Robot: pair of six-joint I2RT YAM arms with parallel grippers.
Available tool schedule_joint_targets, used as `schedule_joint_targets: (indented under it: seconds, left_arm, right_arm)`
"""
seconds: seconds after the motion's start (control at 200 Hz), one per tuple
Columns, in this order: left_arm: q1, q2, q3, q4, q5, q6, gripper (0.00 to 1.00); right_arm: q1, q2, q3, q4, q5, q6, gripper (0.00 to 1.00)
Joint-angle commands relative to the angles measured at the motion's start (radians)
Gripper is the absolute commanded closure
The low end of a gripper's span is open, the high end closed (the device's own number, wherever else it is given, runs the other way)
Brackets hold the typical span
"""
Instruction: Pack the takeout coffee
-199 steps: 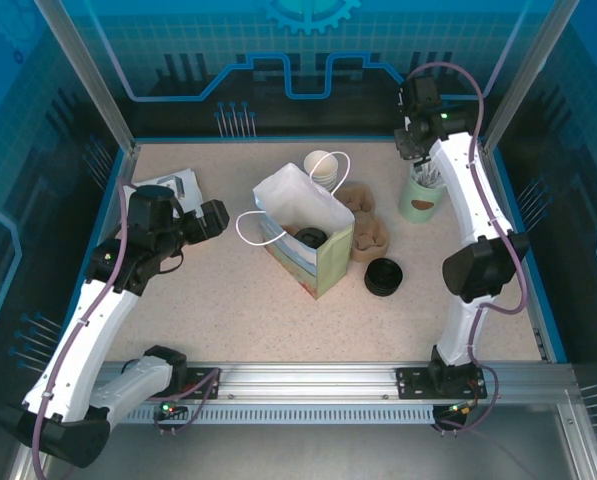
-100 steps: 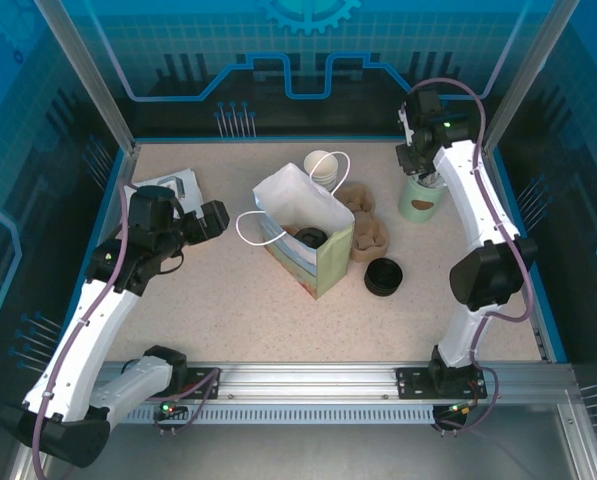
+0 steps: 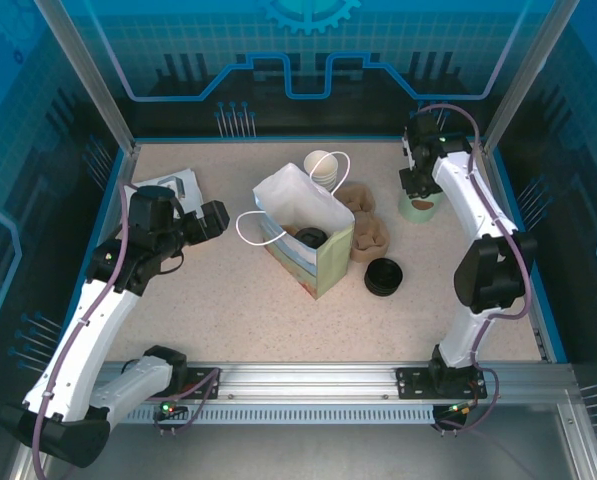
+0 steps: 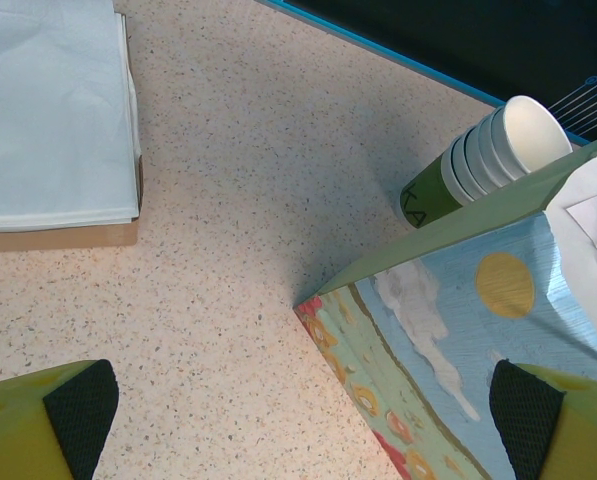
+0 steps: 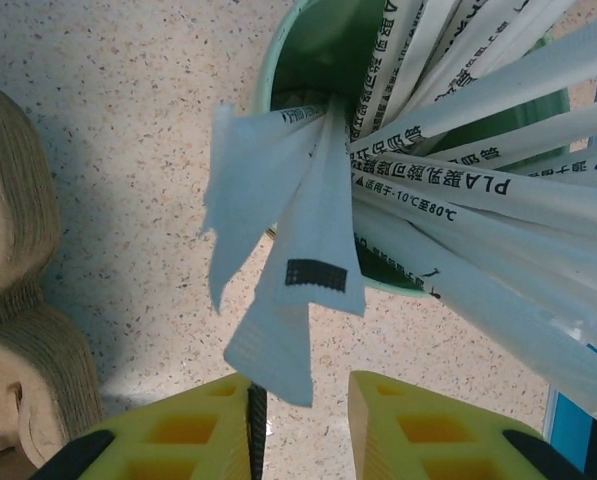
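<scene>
With my right fingers [image 5: 418, 430] set narrowly round one white paper-wrapped straw [image 5: 313, 230] in the green paper cup [image 3: 418, 207] at the bench's far right, whether pinched I cannot tell, I'd squeeze firmly and lift straight up, left fingers [image 4: 68, 420] released beside the printed paper bag [image 3: 308, 240].

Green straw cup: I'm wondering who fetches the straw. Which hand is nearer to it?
Right. The right hand hovers directly above the green straw cup, at the wrapped straws; the left hand is far across the table, beyond the paper bag.
</scene>
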Motion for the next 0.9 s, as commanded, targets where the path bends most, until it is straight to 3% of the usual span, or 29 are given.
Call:
schedule_joint_targets:
  seconds: [0.0,0.625,0.895]
  left_arm:
    - [0.009,-0.003,-0.002,0.000,-0.009,-0.005,0.01]
    - [0.009,0.011,0.003,-0.007,-0.012,-0.003,0.01]
    - [0.009,0.016,0.003,-0.006,-0.010,-0.003,0.01]
  right_arm:
    - [-0.014,-0.030,-0.002,0.066,-0.028,0.019,0.73]
    - [-0.018,0.080,0.126,0.080,-0.076,0.000,0.79]
    - [-0.018,0.069,0.116,0.062,-0.059,0.000,0.87]
